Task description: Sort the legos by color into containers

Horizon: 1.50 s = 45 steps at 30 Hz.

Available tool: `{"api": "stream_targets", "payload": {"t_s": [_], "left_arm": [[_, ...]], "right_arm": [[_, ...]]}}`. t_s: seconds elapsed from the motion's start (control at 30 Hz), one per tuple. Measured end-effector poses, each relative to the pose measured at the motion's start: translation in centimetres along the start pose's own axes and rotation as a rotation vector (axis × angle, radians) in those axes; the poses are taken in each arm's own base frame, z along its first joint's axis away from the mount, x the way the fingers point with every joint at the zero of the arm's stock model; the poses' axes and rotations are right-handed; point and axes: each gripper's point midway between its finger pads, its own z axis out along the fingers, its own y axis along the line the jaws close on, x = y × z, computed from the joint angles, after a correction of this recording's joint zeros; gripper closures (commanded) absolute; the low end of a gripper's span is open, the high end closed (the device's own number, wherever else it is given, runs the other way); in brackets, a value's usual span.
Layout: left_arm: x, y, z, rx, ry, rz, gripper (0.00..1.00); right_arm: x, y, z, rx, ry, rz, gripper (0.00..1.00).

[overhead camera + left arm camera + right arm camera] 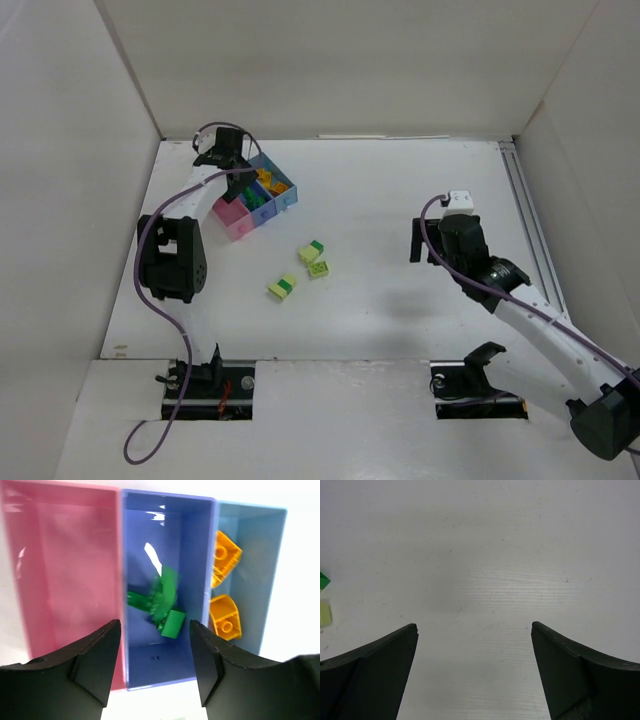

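Observation:
My left gripper [155, 630] is open and empty above the bin cluster [256, 195]. Below it, the middle blue bin [165, 665] holds dark green bricks [160, 602], blurred. The pink bin [65, 575] on its left shows no brick. The light blue bin [260, 555] on its right holds two orange-yellow bricks [225, 617]. Three pale yellow-and-green and lime bricks lie loose on the table: one [310, 252], one [319, 268], one [282, 288]. My right gripper [475, 630] is open and empty over bare table, right of the bricks.
White walls enclose the table on three sides. A rail [527, 230] runs along the right edge. The left arm's elbow [172, 258] stands left of the loose bricks. Two bricks' edges show at the left of the right wrist view.

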Motion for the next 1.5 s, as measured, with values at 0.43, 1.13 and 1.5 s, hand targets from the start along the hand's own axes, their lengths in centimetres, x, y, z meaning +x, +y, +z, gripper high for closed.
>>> {"api": "stream_targets", "payload": {"t_s": [0.43, 1.13, 1.5], "left_arm": [[2.2, -2.5, -2.1, 0.246, 0.078, 0.131, 0.01], [25.4, -1.2, -13.3, 0.476, 0.345, 0.662, 0.02], [28.3, 1.3, -11.4, 0.337, 0.371, 0.746, 0.02]], "right_arm": [[0.4, 1.2, 1.2, -0.041, 0.025, -0.027, 0.0], [-0.6, 2.2, 2.7, -0.072, 0.015, -0.144, 0.0], [-0.8, 1.6, 2.6, -0.059, 0.007, -0.135, 0.0]]}}
